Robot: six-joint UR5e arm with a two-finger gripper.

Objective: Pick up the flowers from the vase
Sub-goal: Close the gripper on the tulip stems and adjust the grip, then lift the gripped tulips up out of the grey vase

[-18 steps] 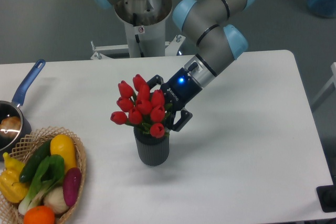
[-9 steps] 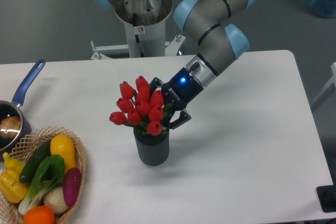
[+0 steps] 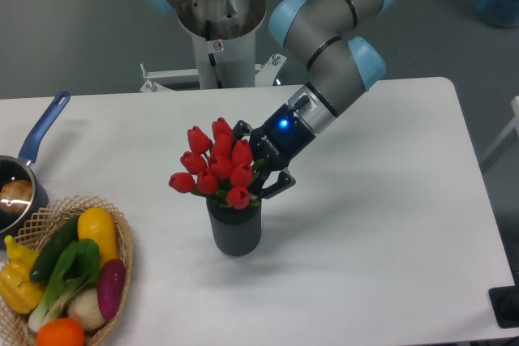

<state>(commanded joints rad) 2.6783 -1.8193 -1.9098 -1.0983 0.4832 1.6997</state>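
A bunch of red tulip flowers (image 3: 215, 165) stands in a short, dark grey ribbed vase (image 3: 235, 231) near the middle of a white table (image 3: 389, 224). The red buds crowd together above the vase's mouth, with bits of green leaf showing between them. A robot arm (image 3: 328, 46) reaches down from the upper right, and its dark gripper (image 3: 261, 169) sits just behind and to the right of the bunch, at bud height. One finger shows above the flowers and one below on the right, so the jaws seem to be still partly open around the bunch, though the buds hide the contact. At the table's lower left corner sits a wicker basket (image 3: 123, 242) of colourful vegetables. Above it, at the left edge, is a saucepan (image 3: 19, 185) with a blue handle.
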